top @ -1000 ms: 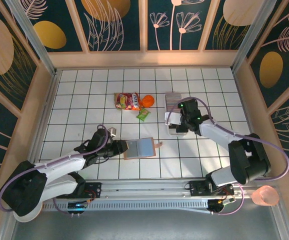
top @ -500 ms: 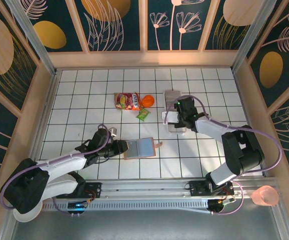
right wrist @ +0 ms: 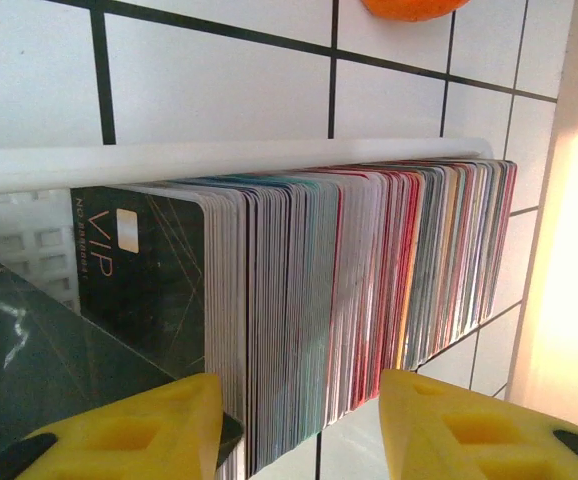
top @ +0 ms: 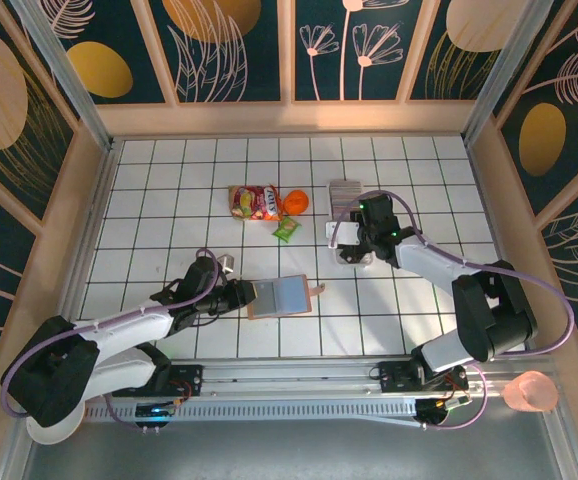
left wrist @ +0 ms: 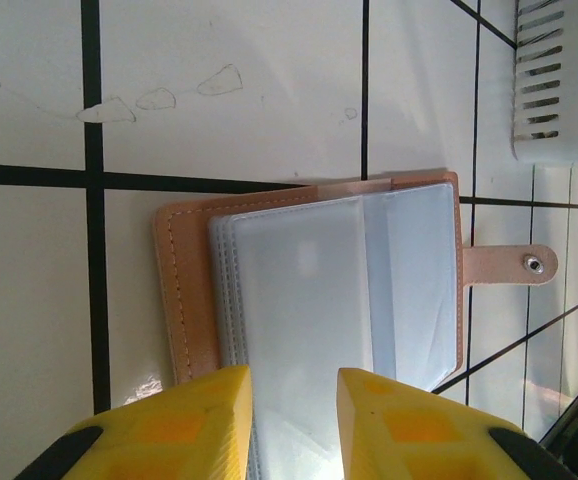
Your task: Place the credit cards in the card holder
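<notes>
The credit cards point(right wrist: 349, 300) stand on edge as a dense row in a long white tray point(right wrist: 219, 160) on the far right-centre of the tiled table point(top: 169, 180). Each one looks thin, light, stiff and slick. Packed face to face they offer only their top edges, so I judge the sound hold to be a pinch across the two faces of one card near its upper edge; a wider bite risks lifting a wad that can fan out and slip. The right gripper point(right wrist: 301, 392) hangs over the row with its jaws part-way open, astride a thick batch, and I see no finger pressed on a card. The card holder point(left wrist: 329, 290) lies open and flat near the table's middle front, well apart from the tray. Its pink cover looks soft and floppy, its clear pockets point(left wrist: 409, 280) limp and glossy, so it will likely need pinning at the spine side. The left gripper point(left wrist: 294, 385) sits at that edge with a narrow gap; whether it clamps a leaf I cannot tell. One black card point(right wrist: 139, 270) at the row's end reads "VIP"; its small print is illegible. The snack packets point(top: 255, 202) carry print too small to read.
</notes>
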Robot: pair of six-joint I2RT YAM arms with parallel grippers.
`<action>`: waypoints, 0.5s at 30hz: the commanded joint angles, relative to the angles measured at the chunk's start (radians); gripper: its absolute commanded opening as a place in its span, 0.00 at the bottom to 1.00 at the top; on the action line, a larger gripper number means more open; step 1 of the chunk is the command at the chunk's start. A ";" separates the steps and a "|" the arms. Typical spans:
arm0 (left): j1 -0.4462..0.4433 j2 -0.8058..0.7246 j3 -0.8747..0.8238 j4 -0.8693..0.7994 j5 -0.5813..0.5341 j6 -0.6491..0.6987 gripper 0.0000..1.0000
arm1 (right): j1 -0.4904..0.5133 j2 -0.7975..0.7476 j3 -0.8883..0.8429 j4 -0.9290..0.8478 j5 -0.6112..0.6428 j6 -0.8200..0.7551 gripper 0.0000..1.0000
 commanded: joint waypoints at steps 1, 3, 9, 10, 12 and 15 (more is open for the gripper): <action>-0.007 0.003 -0.003 0.018 0.019 0.006 0.28 | 0.005 -0.004 0.000 -0.029 0.010 -0.036 0.44; -0.008 0.005 -0.006 0.022 0.019 0.006 0.27 | 0.006 -0.003 0.008 -0.050 0.014 -0.037 0.51; -0.008 0.006 -0.008 0.020 0.016 0.007 0.27 | 0.007 -0.002 0.037 -0.077 0.033 -0.030 0.58; -0.007 0.006 -0.008 0.020 0.015 0.006 0.27 | 0.006 -0.003 0.046 -0.078 0.032 -0.016 0.58; -0.008 0.005 -0.008 0.020 0.012 0.006 0.27 | 0.006 -0.011 0.068 -0.079 0.018 0.040 0.59; -0.009 0.003 -0.007 0.019 0.013 0.007 0.27 | 0.004 -0.026 0.107 -0.157 -0.012 0.082 0.68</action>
